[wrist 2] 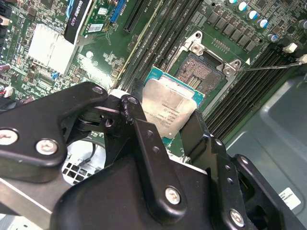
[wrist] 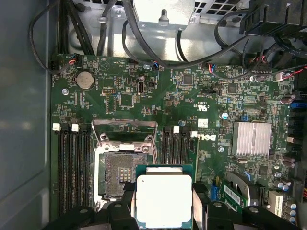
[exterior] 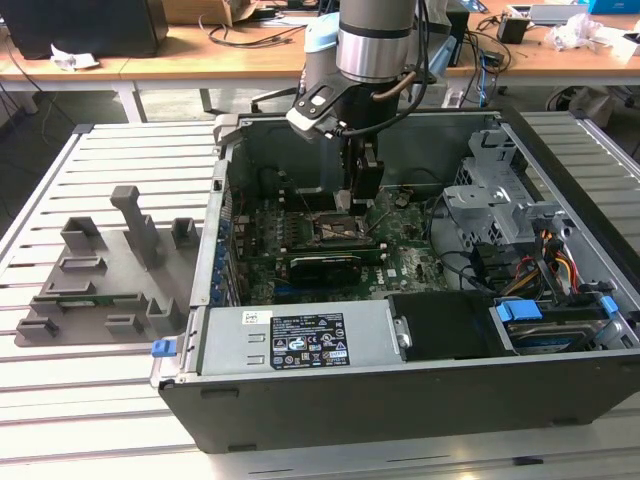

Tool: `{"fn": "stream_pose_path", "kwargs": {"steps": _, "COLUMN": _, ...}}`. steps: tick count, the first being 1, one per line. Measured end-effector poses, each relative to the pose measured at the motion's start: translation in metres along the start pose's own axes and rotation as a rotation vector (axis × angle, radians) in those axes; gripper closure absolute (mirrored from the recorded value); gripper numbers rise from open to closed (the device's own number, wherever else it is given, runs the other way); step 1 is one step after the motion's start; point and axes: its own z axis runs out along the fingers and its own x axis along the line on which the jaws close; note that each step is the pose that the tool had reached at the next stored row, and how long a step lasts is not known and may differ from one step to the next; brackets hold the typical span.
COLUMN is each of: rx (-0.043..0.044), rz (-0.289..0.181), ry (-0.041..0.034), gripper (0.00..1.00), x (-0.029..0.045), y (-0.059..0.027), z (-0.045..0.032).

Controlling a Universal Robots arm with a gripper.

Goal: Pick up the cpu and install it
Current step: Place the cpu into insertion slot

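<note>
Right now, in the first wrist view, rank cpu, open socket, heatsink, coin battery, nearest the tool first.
1. cpu: in the tool.
2. open socket: beside the cpu.
3. heatsink: past the memory slots.
4. coin battery: near the cables.

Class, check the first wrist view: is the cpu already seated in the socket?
No, the tool holds the cpu, and the socket lies bare.

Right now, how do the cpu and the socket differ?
The cpu is held in the gripper, not seated; the socket is fixed on the motherboard. In both wrist views the cpu shows a smooth silvery lid, while the socket shows a dark, empty contact field with its frame flipped open. Both are square.
</note>
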Motion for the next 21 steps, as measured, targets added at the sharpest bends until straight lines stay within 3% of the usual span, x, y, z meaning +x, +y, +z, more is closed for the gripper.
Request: {"fn": "stream_pose_path", "kwargs": {"steps": 21, "rx": 0.0004, "rz": 0.0, "ry": -0.0102, "gripper": 0.45, "x": 0.0003, "y": -0.0001, "z": 0.0039}}
